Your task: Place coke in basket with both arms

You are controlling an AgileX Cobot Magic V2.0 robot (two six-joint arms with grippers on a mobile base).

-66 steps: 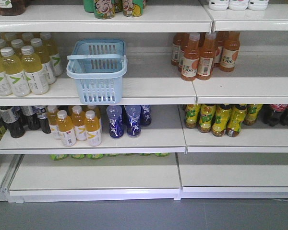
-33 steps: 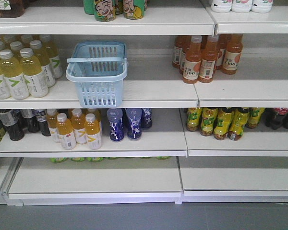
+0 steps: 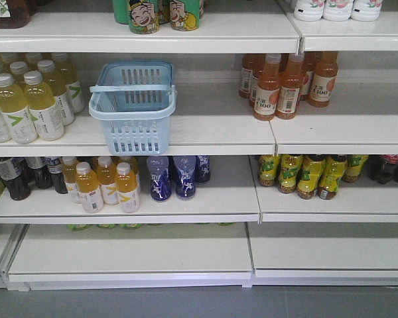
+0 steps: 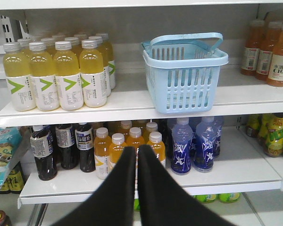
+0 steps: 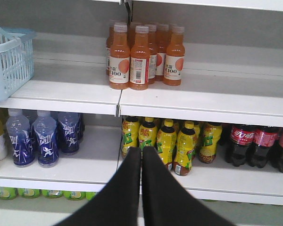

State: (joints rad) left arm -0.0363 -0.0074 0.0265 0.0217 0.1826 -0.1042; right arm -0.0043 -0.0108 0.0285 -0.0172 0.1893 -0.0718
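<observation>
The light blue basket point(image 3: 136, 136) stands upright at the front edge of a white shelf point(image 3: 212, 129), and its swing handle crosses over the open top. Just beside it on the left is a block of pale yellow bottles point(image 3: 26, 106) with white labels. A cluster of orange bottles point(image 3: 285, 83) stands well apart on the right. On the shelf below the basket are blue bottles point(image 3: 172, 175), with small orange juice bottles point(image 3: 103, 185) next to them. In the left wrist view, the left arm's fingers point(image 4: 118, 188) are clenched together, grasping nothing, and point at that lower shelf with the basket point(image 4: 186, 89) above and to the right. In the right wrist view, the right arm's fingers point(image 5: 165, 193) are likewise pressed together, bare, in front of yellow-green bottles point(image 5: 174, 141). Dark cola bottles point(image 5: 257, 143) with red labels stand further right, and the basket's point(image 5: 9, 66) corner shows at the upper left.
</observation>
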